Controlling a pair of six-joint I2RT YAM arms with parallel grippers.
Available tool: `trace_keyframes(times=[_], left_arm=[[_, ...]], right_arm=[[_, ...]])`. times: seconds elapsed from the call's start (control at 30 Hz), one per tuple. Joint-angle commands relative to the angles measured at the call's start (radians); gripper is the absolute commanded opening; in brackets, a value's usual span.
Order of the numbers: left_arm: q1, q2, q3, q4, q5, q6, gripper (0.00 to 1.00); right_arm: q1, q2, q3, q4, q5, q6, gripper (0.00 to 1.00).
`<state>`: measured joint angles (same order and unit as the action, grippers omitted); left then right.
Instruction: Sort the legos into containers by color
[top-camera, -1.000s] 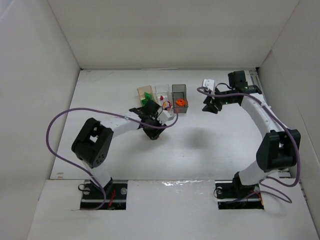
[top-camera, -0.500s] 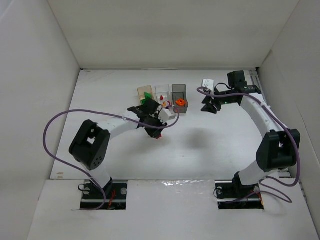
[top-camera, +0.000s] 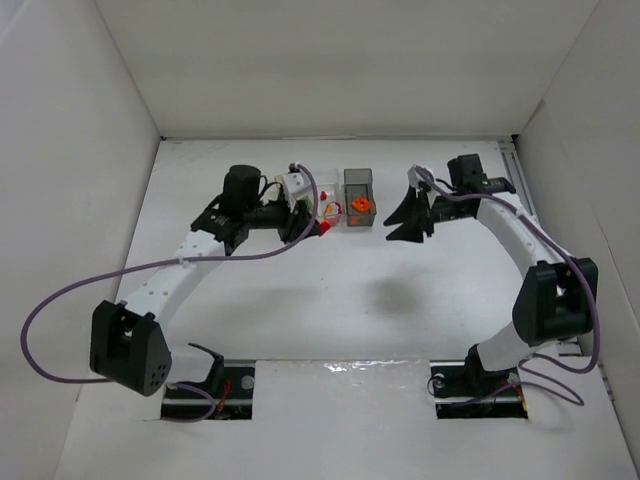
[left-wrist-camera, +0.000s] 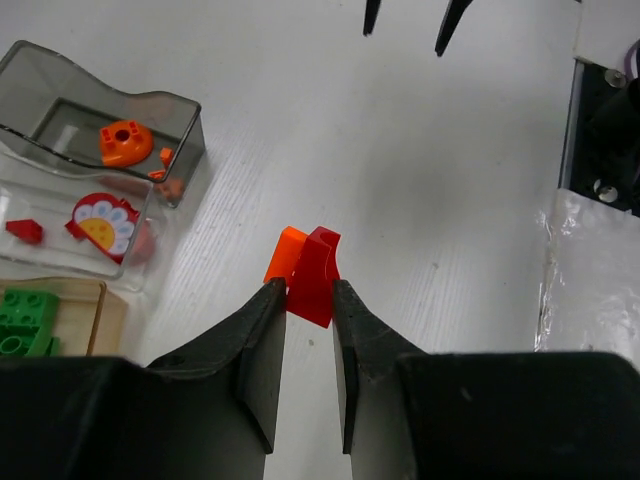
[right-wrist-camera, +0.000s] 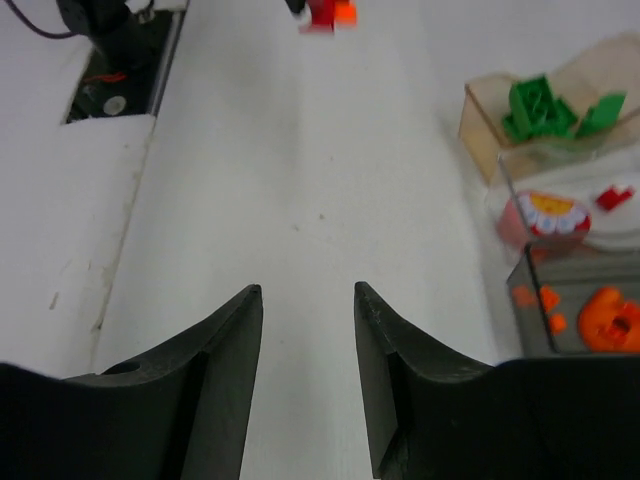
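Mid-carry: red brick (left-wrist-camera: 312, 265), orange brick (left-wrist-camera: 284, 252) seemingly stuck alongside, clamped in left pincer (left-wrist-camera: 305, 288) at frame centre. Next: over clear bin (left-wrist-camera: 60, 262), left edge; part off orange; release. Parted, empty: right pincer (right-wrist-camera: 306, 290).

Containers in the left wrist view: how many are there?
3, in a row: the smoky grey bin at the top, the clear bin in the middle, the tan bin at the left edge below it, partly cut off.

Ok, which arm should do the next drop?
Left. The left gripper is shut on a red brick near the clear bin holding red pieces; the right gripper is open and empty.
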<state>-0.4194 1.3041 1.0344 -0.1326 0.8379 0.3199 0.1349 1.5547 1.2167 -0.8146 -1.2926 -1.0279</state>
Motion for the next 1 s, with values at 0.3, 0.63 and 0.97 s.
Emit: trace_keyframes(times=[0.3, 0.63, 0.97], left_arm=[[-0.275, -0.186, -0.167, 0.293, -0.586, 0.186, 0.0], [-0.464, -0.18, -0.318, 0.55, -1.071, 0.494, 0.0], [-0.473, -0.21, -0.298, 0.631, -1.057, 0.437, 0.0]], right_arm=[[0.038, 0.021, 0.167, -0.03, -0.217, 0.064, 0.47], [0.083, -0.007, 0.018, 0.545, -0.097, 0.796, 0.47], [0.121, 0.053, 0.018, 0.791, -0.03, 1.137, 0.59]])
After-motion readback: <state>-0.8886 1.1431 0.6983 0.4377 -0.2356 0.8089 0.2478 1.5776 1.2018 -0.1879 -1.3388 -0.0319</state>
